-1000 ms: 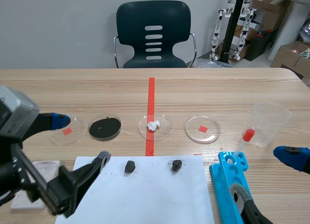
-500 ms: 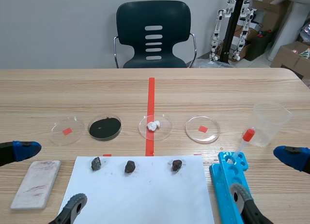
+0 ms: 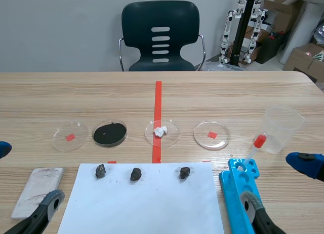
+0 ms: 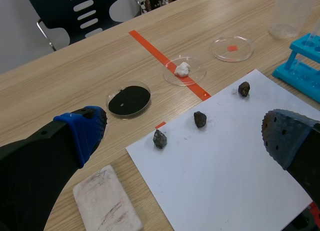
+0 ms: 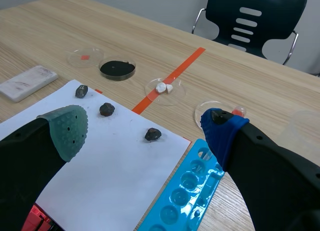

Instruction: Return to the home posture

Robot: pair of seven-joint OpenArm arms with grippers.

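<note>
Both arms are held well above the near edge of the table (image 3: 228,92), one at each side. The left claw (image 4: 185,133) is released, its blue and grey pads spread wide with nothing between them; it hangs at the near left, above the near end of a pale, scuffed slab (image 3: 38,191) lying flat just left of a white sheet of paper. The right claw (image 5: 145,128) is likewise released and empty at the near right, its fingers spread to either side of a blue tube rack (image 3: 238,193) that touches the sheet's right edge. Three dark rocks (image 3: 135,173) lie in a row along the far edge of the paper, apart from one another. Beyond them stand four clear dishes in a line: the leftmost dish (image 3: 70,137) over a red mark, a dish of black powder (image 3: 109,133), a dish of white lumps (image 3: 162,132) on the red tape line, and a right dish (image 3: 211,135) over another red mark. A red-bulbed dropper (image 3: 254,147) leans up out of the rack's far end, just beside a clear plastic beaker (image 3: 282,128). A dark chair (image 3: 161,35) stands behind the table.
</note>
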